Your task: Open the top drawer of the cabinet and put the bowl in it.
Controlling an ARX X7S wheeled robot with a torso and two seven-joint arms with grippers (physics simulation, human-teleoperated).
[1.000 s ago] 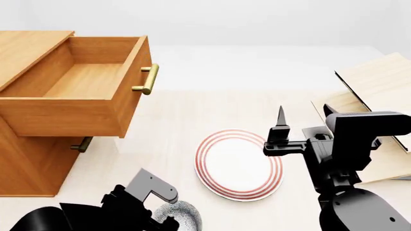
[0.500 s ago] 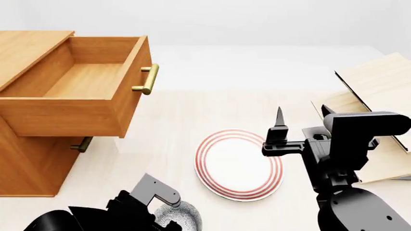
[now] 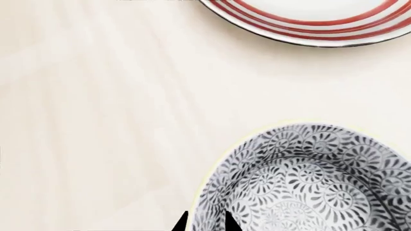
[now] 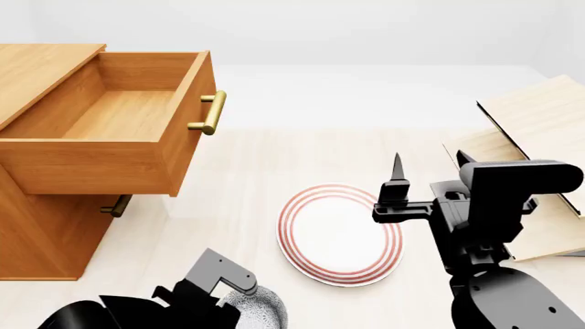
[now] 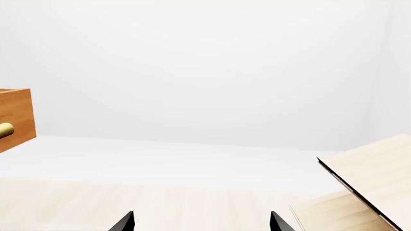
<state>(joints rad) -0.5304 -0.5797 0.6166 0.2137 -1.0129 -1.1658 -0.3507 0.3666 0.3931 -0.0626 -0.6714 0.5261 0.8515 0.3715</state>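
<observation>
The bowl (image 3: 308, 183), patterned in blue-grey swirls, sits upright at the table's (image 4: 256, 171) near edge, its rim between the left tool's (image 3: 205, 222) tips. The right tool (image 5: 201, 221) stands apart.

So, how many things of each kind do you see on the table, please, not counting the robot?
Bowl: 1, the patterned bowl.
Plate: 1, the red-ringed plate.
Cabinet: 1, the wooden cabinet, its top drawer open.
Plank rack: 1, the pale plank rack.
Total: 4.
</observation>
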